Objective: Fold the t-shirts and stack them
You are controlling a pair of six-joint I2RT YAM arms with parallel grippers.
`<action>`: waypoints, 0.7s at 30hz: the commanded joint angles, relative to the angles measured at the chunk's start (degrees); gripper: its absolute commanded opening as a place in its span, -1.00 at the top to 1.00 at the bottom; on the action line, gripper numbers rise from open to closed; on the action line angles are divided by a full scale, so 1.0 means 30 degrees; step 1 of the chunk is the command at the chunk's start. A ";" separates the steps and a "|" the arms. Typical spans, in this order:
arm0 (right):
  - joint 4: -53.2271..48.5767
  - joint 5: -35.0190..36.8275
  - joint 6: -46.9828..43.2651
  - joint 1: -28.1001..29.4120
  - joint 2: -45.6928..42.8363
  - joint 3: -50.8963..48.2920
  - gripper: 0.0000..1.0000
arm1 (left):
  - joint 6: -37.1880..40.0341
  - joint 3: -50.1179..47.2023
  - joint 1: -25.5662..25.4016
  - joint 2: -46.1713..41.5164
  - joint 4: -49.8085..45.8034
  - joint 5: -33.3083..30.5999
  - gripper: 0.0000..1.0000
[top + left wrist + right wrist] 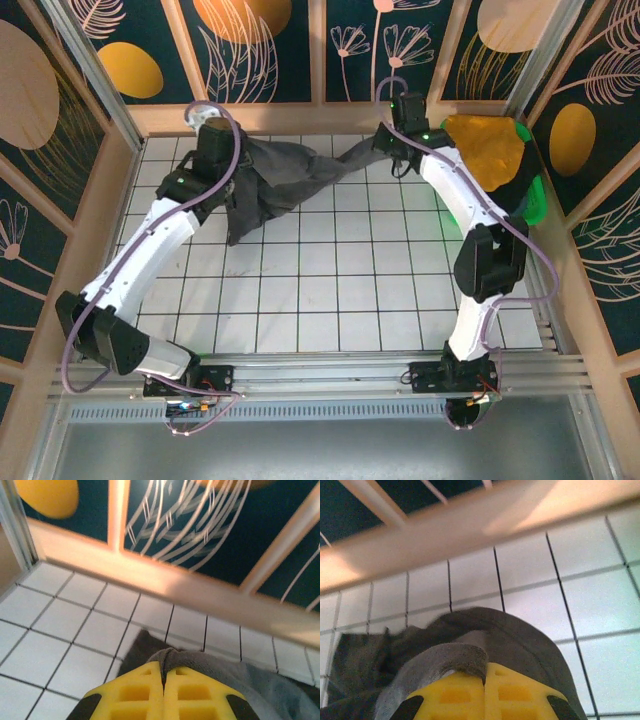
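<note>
**White-tiled table: a dark t-shirt strung between two arms**

White square tiles cover the table [330,300], which is fenced in by teal panels printed with pale leaves and orange ovals. Both robot arms reach to the far edge.

A charcoal-black t-shirt [285,180] spans the gap between them, its long axis running left to right along the back rail. The left gripper [232,160] is clamped on one end. In the left wrist view, its yellow fingers [145,692] are pressed together with a ridge of grey cloth pinched at their tip. The right gripper [380,142] is likewise closed on the other end. In its wrist view, a folded hem sits squeezed at the finger line, and the shirt trails away beneath onto the tiles.

The cloth is not spread evenly. From the right gripper it runs as a narrow, twisted band. Most of the fabric hangs bunched just beside the left arm, drooping towards the middle of the table.

A mustard-yellow t-shirt [485,150] lies heaped in a bright green basket [538,200], at the far right and close behind the right arm.

The shirt probably needs to be laid flat next. For that the two grippers would have to draw apart along the left-to-right line, with the heavier slack on the left arm's side.
</note>
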 commanded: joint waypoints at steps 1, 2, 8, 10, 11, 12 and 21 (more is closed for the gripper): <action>-0.0039 0.2078 -0.1434 -0.0254 -0.1594 0.1062 1.00 | 0.0370 0.1349 0.0150 -0.1409 0.1368 -0.2397 1.00; 0.0190 0.2245 -0.1515 -0.0364 -0.2012 0.0980 1.00 | 0.0503 0.1457 0.0163 -0.1650 0.1690 -0.2549 1.00; 0.1952 0.2967 -0.2028 -0.0867 -0.5155 -0.0720 1.00 | 0.0617 0.1270 0.0166 -0.3808 0.3193 -0.3079 1.00; 0.1980 0.3059 -0.1926 -0.1122 -0.5965 -0.1054 1.00 | 0.0558 0.1183 0.0163 -0.4450 0.3311 -0.3322 1.00; 0.2098 0.3130 -0.1821 -0.1248 -0.6494 -0.1305 1.00 | 0.0572 0.1179 0.0161 -0.4745 0.3415 -0.3433 1.00; 0.2358 0.3248 -0.1799 -0.1335 -0.7120 -0.1665 1.00 | 0.0563 0.1201 0.0163 -0.5062 0.3530 -0.3542 1.00; 0.7785 0.4739 -0.1844 -0.1398 -1.3855 -0.6560 1.00 | 0.1248 0.0884 0.0154 -0.7739 0.6720 -0.3071 1.00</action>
